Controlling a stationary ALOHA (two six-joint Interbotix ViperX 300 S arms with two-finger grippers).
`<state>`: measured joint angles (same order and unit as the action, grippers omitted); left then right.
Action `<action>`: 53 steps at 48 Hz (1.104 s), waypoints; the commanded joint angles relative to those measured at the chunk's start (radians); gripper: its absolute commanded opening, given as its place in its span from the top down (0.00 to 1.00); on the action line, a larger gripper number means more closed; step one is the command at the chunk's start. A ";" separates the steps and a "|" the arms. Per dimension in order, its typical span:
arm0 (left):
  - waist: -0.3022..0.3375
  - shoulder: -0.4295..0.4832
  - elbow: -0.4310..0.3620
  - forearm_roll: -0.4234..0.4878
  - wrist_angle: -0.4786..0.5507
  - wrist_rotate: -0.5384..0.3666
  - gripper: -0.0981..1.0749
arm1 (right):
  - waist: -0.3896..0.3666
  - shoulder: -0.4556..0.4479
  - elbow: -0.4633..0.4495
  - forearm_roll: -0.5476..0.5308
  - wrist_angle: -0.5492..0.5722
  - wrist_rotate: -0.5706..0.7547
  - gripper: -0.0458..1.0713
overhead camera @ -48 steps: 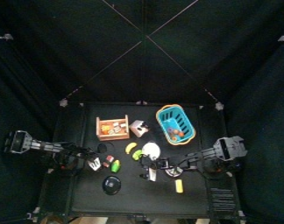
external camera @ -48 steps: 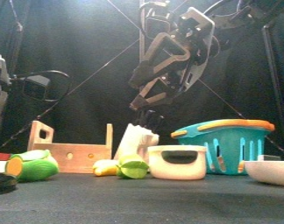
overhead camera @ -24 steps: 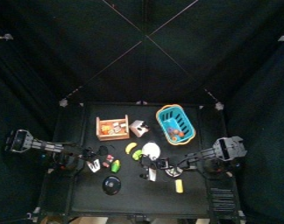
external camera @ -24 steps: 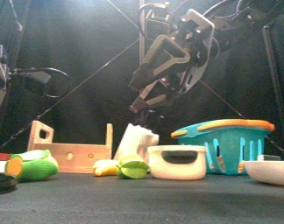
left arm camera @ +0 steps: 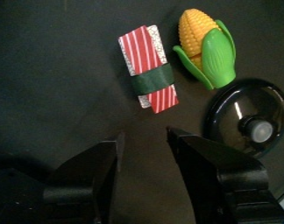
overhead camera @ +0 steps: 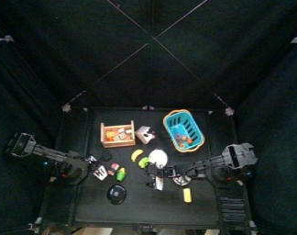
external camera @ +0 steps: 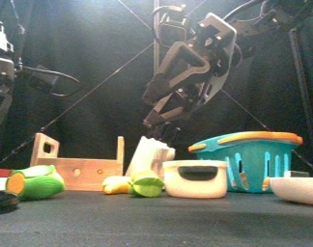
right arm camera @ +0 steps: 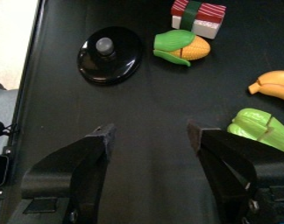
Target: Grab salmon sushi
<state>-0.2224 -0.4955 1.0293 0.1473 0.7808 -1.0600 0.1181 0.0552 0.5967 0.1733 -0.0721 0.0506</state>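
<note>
A robot lab; black curtains (overhead camera: 148,55) pen a small table (overhead camera: 138,204).

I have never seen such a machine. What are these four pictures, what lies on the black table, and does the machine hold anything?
This is a robot with two black arms, each ending in a two-jawed gripper. One picture looks down from high above, one looks level across the table's front edge, and two come from cameras on the wrists.

On the table lie toy foods: a salmon sushi with red and white stripes and a dark band, a corn cob, a black lid, a banana, a wooden crate, a blue basket and a white bowl.

The left gripper hangs open near the sushi. The right gripper is open too. Neither holds anything.
</note>
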 commanded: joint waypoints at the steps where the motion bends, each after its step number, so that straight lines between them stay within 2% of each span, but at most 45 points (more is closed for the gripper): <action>1: -0.008 0.021 -0.005 0.005 -0.015 -0.026 0.18 | -0.003 -0.017 -0.009 -0.005 -0.009 0.000 0.10; 12: -0.011 0.071 -0.008 0.044 -0.130 -0.032 0.10 | -0.003 -0.014 -0.006 -0.005 -0.009 0.000 0.10; 18: -0.009 0.104 -0.008 0.075 -0.181 -0.038 0.09 | -0.003 -0.014 -0.006 -0.005 -0.009 0.000 0.10; 37: -0.002 0.241 -0.028 0.080 -0.198 -0.038 0.09 | -0.003 0.005 -0.014 -0.005 -0.009 0.000 0.10; 53: 0.023 0.281 -0.038 0.081 -0.262 -0.048 0.10 | -0.003 0.011 -0.014 -0.005 -0.009 0.000 0.10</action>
<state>-0.2071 -0.2194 1.0078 0.2240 0.5415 -1.1029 0.1181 0.0813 0.5983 0.1687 -0.0736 0.0506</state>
